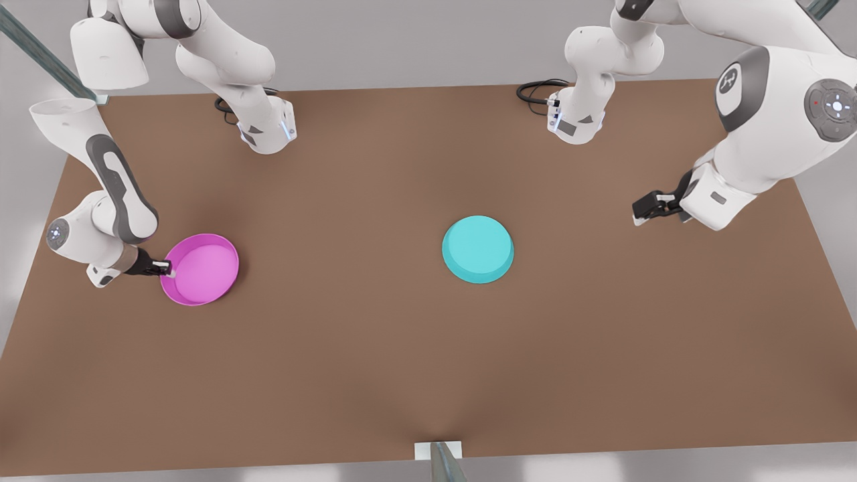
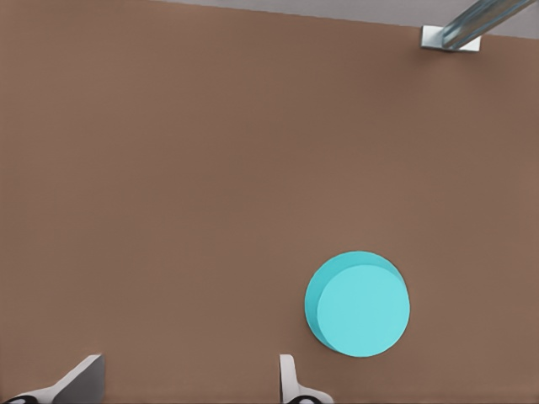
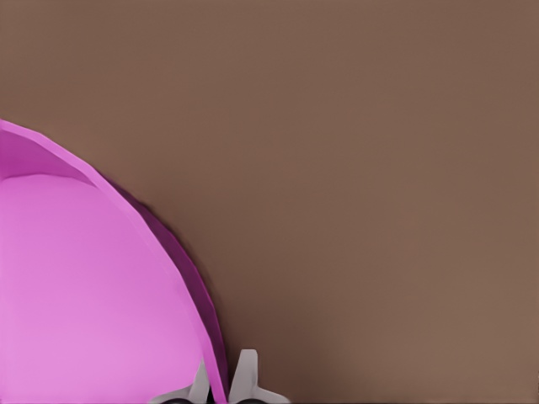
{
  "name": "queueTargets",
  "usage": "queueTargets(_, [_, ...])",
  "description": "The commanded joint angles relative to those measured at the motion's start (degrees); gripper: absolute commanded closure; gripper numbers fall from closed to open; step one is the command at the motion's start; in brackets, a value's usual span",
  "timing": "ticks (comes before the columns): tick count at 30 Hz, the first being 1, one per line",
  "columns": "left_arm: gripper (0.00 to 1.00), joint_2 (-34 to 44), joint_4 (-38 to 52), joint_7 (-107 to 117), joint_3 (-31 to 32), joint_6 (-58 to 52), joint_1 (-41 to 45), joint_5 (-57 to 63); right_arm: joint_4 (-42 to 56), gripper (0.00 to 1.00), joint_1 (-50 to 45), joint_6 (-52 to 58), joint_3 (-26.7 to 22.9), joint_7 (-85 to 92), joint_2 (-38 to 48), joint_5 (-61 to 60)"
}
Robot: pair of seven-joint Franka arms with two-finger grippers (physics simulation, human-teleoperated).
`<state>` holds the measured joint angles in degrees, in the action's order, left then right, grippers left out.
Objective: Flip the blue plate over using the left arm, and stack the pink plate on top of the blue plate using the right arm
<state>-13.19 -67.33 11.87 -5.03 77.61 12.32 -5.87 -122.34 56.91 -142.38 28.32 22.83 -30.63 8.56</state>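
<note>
The pink plate [image 1: 201, 269] lies open side up at the front view's left. My right gripper [image 1: 164, 269] is shut on its near-left rim; the right wrist view has the pink plate [image 3: 93, 286] wall pinched between the two fingertips [image 3: 245, 374] of the right gripper [image 3: 223, 380]. Whether the plate is off the table I cannot tell. The blue plate [image 1: 478, 249] sits near the table's middle with its flat base up, also visible as the blue plate [image 2: 358, 305]. My left gripper [image 1: 646, 209] hovers open at the front view's right, well away from it; its fingers [image 2: 80, 383] stand wide apart around the left gripper [image 2: 185, 385].
The brown table [image 1: 402, 368] has both arm bases [image 1: 268, 130] [image 1: 576, 120] and black cables [image 1: 535, 90] at its far edge. A metal strut on a white bracket [image 1: 438, 450] stands at the near edge, also seen as the bracket [image 2: 450, 35].
</note>
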Motion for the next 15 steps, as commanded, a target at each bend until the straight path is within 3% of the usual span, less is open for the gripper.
queueTargets(1, [0.00, 0.01, 0.00, 0.00, 0.11, 0.00, 0.07, 0.33, 0.09, 0.79, -0.13, 0.34, -0.11, -0.68, 0.04, 0.93])
queueTargets(7, [0.00, -0.35, 0.44, 0.09, -0.24, 0.96, -0.98, 0.16, 0.26, 0.79, 0.13, 6.05, 0.59, -0.50, 1.71, 0.84])
queueTargets(15, [0.00, -0.43, 0.44, 0.09, -0.24, 2.20, -0.98, 1.04, 3.08, 0.79, 7.25, 18.10, 7.54, -0.85, 1.71, 0.14])
